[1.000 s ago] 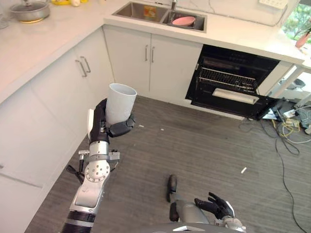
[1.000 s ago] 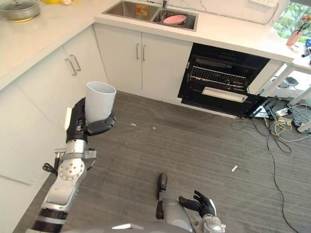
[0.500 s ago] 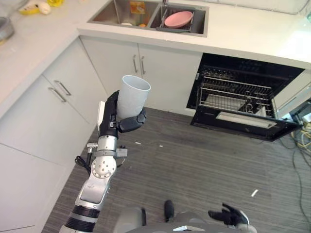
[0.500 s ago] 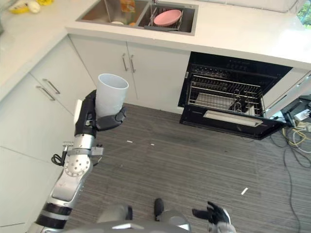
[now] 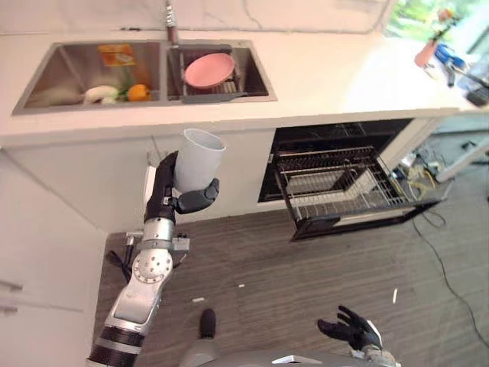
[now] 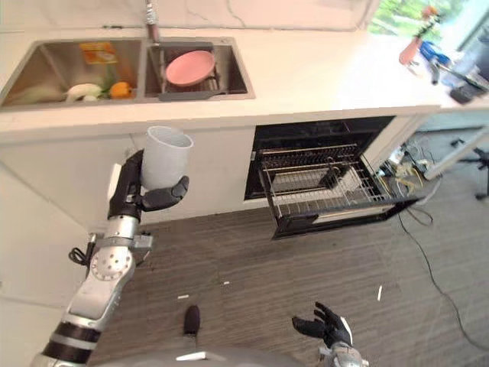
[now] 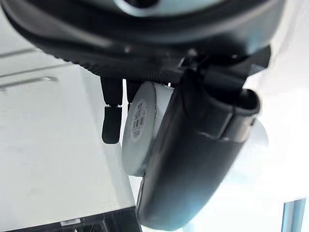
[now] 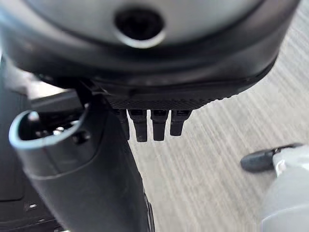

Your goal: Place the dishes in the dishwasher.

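Note:
My left hand [image 5: 179, 199] is shut on a white cup [image 5: 197, 158], held upright in front of the white cabinets below the sink; the cup's base [image 7: 140, 126] shows between thumb and fingers in the left wrist view. The dishwasher [image 5: 344, 180] stands open under the counter to the right, its wire rack [image 6: 328, 183] pulled out with a few items in it. A pink plate [image 5: 208, 69] lies in the right sink basin [image 5: 260, 76]. My right hand [image 5: 348, 332] hangs low over the floor with fingers spread, holding nothing.
The left sink basin [image 5: 46, 84] holds a white vegetable, an orange fruit and a packet. A white counter [image 5: 328, 69] runs right of the sink, with a pink vase [image 5: 426, 52] near its far end. Cables [image 5: 424, 172] lie on the floor beside the dishwasher.
The camera has swung to face the sink and dishwasher more squarely, so the whole scene shifted. My left hand still holds the cup upright; the right hand stays low.

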Available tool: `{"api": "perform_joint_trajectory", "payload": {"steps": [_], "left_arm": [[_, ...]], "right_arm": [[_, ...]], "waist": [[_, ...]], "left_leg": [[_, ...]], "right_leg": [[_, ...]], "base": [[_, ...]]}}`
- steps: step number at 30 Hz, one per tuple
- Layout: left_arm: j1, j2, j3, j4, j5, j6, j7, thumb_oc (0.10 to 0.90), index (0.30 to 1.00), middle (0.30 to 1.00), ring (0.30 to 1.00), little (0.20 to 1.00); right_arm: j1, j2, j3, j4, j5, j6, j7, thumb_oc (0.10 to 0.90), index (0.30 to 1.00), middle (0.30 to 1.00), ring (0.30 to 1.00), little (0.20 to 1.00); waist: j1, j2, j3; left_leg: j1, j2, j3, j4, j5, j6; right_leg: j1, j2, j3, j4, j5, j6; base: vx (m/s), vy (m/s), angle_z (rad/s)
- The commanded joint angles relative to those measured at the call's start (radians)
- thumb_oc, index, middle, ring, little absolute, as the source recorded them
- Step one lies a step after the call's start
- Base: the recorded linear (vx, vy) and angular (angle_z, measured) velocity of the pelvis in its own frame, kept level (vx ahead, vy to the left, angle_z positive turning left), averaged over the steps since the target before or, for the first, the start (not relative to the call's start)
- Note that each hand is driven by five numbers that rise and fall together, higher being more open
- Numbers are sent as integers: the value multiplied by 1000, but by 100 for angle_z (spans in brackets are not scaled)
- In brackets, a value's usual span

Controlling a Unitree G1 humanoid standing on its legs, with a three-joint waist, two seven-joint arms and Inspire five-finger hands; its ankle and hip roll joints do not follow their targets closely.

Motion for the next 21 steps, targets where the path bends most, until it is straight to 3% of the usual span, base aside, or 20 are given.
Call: {"api": "perform_joint_trajectory", "payload": {"steps": [1, 4, 7, 9, 12, 16, 21], "left_arm": [[-59, 25, 25, -153, 49, -96, -37, 400, 300, 300, 300, 300], [-51, 21, 49, -136, 62, -90, -40, 400, 300, 300, 300, 300], [-58, 20, 39, -132, 87, -113, -46, 400, 300, 300, 300, 300], [-68, 33, 19, -100, 122, -141, -33, 400, 300, 300, 300, 300], [-94, 19, 16, -91, 136, -150, -14, 400, 300, 300, 300, 300], [-127, 13, 9, -79, 141, -149, -2, 400, 300, 300, 300, 300], [-178, 21, 5, -59, 148, -154, 12, 400, 300, 300, 300, 300]], "right_arm": [[-67, -67, 19, -63, -6, -27, -33, 800, 900, 900, 900, 900], [-56, -60, 25, -235, -17, -7, -19, 800, 900, 900, 900, 900], [18, -94, 55, -443, 13, -3, 92, 800, 900, 900, 900, 900], [37, -137, 73, -518, 14, -1, 109, 800, 900, 900, 900, 900], [25, -149, 64, -729, 28, -13, 99, 800, 900, 900, 900, 900], [-31, -181, 90, -904, 18, -16, 92, 800, 900, 900, 900, 900], [-126, -199, 122, -1074, 30, -18, 75, 800, 900, 900, 900, 900]], "waist": [[29, -10, -64], [20, 2, -60], [-11, -5, -57], [-25, -14, -64], [-37, -19, -79], [-32, -10, -96], [-33, 2, -91]], "left_leg": [[36, 74, 10, 4, -96, -118], [70, 61, 76, 4, -114, -97], [95, 43, 119, 4, -125, -86], [106, 28, 144, 4, -135, -84], [135, 21, 166, 4, -161, -82], [158, 21, 188, 4, -167, -86], [201, 28, 200, 17, -171, -103]], "right_leg": [[-189, 8, -143, 81, 7, -47], [-249, 19, -312, 136, 4, -62], [-265, 97, -308, 74, -27, -79], [-247, 117, -311, -27, -12, -94], [-212, 106, -282, -155, 41, -83], [-188, 103, -264, -164, 29, -76], [-145, 112, -269, -164, 14, -97]], "base": [[11, 439, -77], [-2, 311, -133], [34, 150, -139], [54, 42, -43], [101, -43, -36], [95, -38, -23], [114, -115, -6]]}}
